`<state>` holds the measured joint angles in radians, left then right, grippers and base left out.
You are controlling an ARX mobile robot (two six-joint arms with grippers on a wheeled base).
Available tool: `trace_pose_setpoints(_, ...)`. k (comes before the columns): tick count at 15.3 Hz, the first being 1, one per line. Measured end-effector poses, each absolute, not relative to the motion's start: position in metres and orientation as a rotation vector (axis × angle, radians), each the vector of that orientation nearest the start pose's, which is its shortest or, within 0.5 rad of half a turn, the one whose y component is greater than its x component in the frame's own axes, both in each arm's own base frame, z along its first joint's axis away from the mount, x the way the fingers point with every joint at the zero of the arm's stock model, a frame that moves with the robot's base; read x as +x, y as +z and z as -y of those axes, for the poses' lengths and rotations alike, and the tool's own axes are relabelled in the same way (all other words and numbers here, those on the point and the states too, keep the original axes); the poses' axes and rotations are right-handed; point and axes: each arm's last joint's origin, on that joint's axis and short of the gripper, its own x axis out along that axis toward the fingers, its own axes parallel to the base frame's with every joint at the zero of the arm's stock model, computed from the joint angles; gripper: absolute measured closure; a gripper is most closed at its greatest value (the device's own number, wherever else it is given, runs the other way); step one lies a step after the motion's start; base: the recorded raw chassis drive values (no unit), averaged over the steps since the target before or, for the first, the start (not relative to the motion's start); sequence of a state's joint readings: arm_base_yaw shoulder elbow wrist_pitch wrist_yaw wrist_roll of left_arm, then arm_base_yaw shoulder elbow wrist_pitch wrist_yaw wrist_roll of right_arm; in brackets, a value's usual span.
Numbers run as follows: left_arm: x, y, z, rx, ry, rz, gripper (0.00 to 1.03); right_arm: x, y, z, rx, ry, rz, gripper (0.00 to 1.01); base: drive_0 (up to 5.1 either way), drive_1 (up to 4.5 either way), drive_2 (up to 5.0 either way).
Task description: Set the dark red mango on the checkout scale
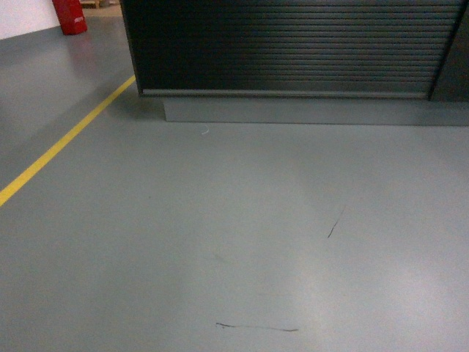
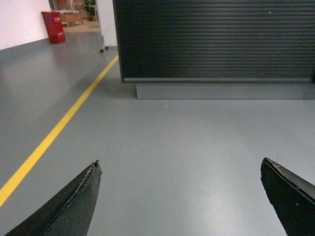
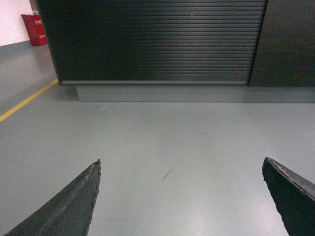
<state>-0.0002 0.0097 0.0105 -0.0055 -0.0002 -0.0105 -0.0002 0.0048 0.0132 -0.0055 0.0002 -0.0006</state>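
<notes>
The checkout (image 1: 293,51) stands ahead as a black counter with a horizontally ribbed front on a grey plinth; its top is out of view. It also fills the upper part of the left wrist view as the checkout (image 2: 216,39) and of the right wrist view as the checkout (image 3: 157,42). The dark red mango and the scale are out of view. My left gripper (image 2: 180,163) is open over bare grey floor, with nothing between its fingers. My right gripper (image 3: 181,162) is open too, and empty. Neither gripper shows in the head view.
A yellow floor line (image 1: 62,147) runs diagonally on the left of the grey floor (image 1: 234,242). A red bin (image 1: 69,16) stands far left by a white wall. A darker panel (image 3: 288,44) adjoins the counter on the right.
</notes>
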Motion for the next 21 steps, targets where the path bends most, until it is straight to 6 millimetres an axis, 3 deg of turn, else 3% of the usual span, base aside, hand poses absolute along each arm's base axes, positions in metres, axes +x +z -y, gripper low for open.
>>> trace_pose_setpoints(21, 0.0977, 0.1656, 0.0000, -0.010, 0.000, -0.007, 0.05, 0.0972, 0.1671, 0.0000, -0.001, 0.000, 0.002, 0.03, 0.0, 4.29, -4.4)
